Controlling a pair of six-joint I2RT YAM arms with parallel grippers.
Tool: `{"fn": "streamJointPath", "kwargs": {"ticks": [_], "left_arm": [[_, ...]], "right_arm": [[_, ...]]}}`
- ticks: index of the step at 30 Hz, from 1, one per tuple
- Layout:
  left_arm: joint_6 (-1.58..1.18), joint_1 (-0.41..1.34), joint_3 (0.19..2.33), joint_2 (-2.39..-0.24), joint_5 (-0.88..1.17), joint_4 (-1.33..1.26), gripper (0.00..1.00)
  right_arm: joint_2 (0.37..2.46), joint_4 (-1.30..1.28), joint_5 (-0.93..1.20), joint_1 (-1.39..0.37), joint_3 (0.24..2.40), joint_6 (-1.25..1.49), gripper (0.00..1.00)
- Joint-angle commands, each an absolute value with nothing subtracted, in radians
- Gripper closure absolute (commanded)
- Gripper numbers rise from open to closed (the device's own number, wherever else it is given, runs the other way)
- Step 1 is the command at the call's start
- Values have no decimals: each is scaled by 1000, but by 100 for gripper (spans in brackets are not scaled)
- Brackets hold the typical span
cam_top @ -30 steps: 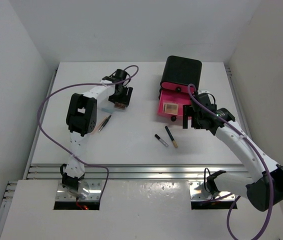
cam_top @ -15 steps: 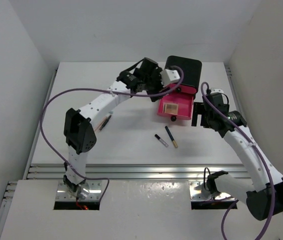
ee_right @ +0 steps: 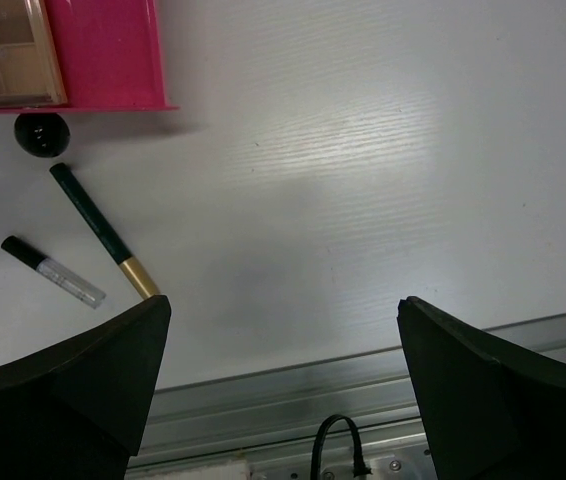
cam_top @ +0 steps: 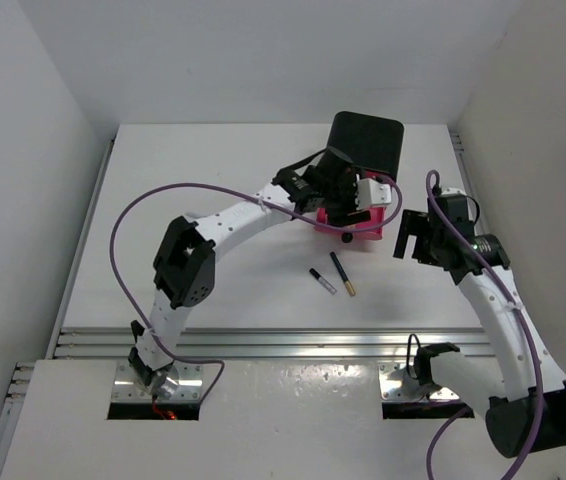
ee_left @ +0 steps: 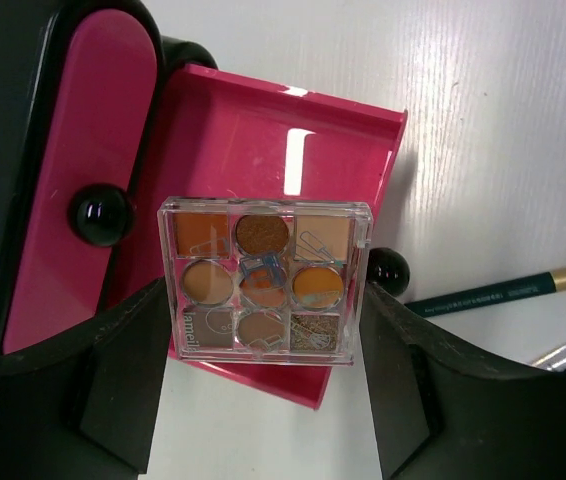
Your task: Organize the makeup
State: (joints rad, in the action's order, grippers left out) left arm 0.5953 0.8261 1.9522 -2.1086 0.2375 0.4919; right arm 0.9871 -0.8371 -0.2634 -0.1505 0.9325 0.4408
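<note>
Right above the open pink drawer point(ee_left: 263, 130), the left claw point(ee_left: 263, 310) grips the square palette point(ee_left: 263, 280) flat, the right claw point(ee_right: 283, 305) wide open nearby.

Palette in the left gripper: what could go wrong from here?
The palette in the left gripper sits over the drawer's front edge; released here, it may catch that wall and tip out. A second palette seems to lie in the drawer, so it could land crooked on it.

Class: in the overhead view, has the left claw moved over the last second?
Yes. The left claw swung right, from the table's left side to over the pink drawer at the black box, carrying a palette.
</note>
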Motion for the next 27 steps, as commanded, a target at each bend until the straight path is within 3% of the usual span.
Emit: {"fn": "streamJointPath", "kwargs": {"ticks": [1,6,13,17,27], "left_arm": [[623,848,1963,-2111,239,376,58],[704,848,1925,-2148,196,376,54],[741,848,1925,-2201,175,385,41],[741,848,1925,-2201,175,385,28],[741,839,1988,-2220,146,385,11]], "right_arm": [[959,-850,-239,-132,930,430,4],[925,-873,-232,-104,910,416,4],[911,-880,-189,-54,899,390,4],[920,-879,-176,-32,905,387,4],[960,-861,-121,-5,923,379,4]]}}
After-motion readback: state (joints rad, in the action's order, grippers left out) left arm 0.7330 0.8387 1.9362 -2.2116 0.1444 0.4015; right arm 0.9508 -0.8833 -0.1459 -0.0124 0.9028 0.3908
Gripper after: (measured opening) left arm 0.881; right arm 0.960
